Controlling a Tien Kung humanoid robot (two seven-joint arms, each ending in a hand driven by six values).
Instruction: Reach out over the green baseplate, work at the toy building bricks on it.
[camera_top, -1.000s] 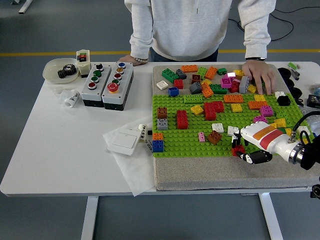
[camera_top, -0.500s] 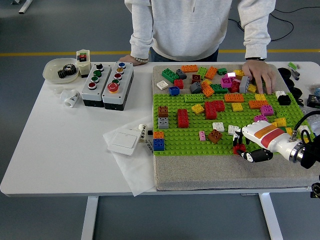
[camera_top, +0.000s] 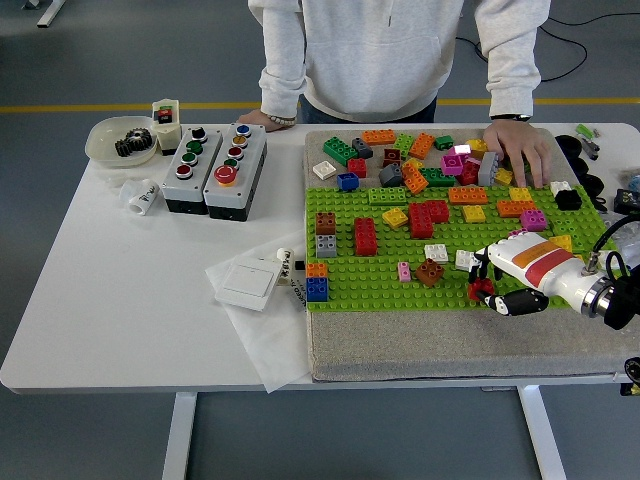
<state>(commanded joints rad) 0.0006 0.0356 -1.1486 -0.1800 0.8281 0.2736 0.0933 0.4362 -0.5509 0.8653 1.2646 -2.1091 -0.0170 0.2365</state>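
The green baseplate (camera_top: 375, 288) lies on a grey mat and carries scattered bricks: a red block (camera_top: 364, 237), a brown-on-grey stack (camera_top: 325, 235), an orange-on-blue stack (camera_top: 316, 284) and a brown brick (camera_top: 430, 272). My right hand (camera_top: 492, 288), white with an orange-red band, comes in from the right at the plate's front right corner. Its fingers are curled around a small red brick (camera_top: 481, 292) at the plate's front edge. A white brick (camera_top: 465, 260) sits just behind the hand. My left hand is out of view.
A person stands at the far side, one hand (camera_top: 520, 150) resting on the loose brick pile (camera_top: 420, 155), the other (camera_top: 268, 120) on the table edge. Two button boxes (camera_top: 215, 168), a bowl of gears (camera_top: 120, 142) and a white switch plate (camera_top: 248, 283) lie to the left.
My right hand has shifted slightly right and up along the plate's front edge, the red brick moving with it. The person's hands have stayed put.
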